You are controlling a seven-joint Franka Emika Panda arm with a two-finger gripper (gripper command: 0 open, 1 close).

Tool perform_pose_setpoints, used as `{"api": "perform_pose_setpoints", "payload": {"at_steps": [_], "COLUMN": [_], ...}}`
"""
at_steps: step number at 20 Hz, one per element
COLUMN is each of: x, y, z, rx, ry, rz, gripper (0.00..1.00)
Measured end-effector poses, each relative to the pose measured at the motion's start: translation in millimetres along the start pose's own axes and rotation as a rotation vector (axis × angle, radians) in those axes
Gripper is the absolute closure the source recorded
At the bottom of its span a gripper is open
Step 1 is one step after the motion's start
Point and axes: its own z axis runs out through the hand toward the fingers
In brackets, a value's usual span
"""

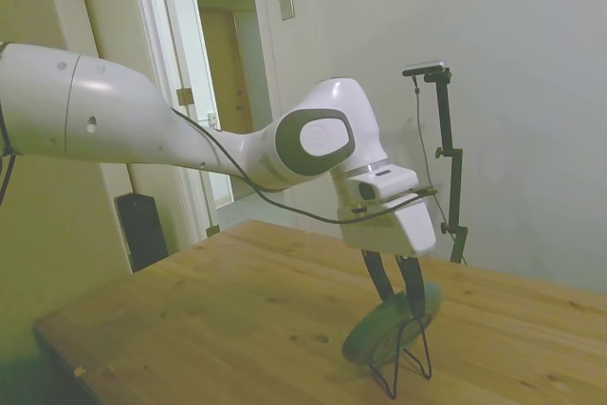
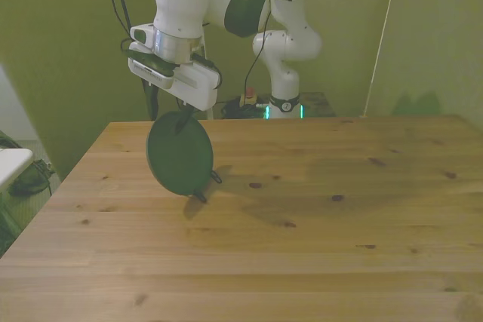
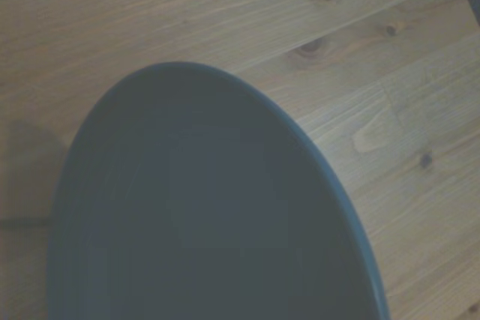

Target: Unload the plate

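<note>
So the plate (image 1: 391, 324) is propped on edge in its wire stand (image 1: 403, 359) on the bench (image 2: 317, 231), right under my gripper (image 1: 399, 291). Fingers are spread, straddling the top rim, not clamped yet. Looks like straight up is the way out.

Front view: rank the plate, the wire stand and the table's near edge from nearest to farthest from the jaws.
1. Plate: directly under the gripper, its top rim between the jaws.
2. Wire stand: below, propping the plate.
3. Table near edge: far off, at the picture's bottom.
</note>
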Motion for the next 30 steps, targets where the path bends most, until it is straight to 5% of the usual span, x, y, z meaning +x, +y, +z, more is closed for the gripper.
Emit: {"api": "perform_pose_setpoints", "payload": {"at_steps": [22,30], "x": [2,9], "y": [0,-2], "z": [-3,-28], "rx": [0.010,0.031], "ry": [0.009,0.031], "rz": [-0.002,0.006], "gripper": [1.00,1.00]}}
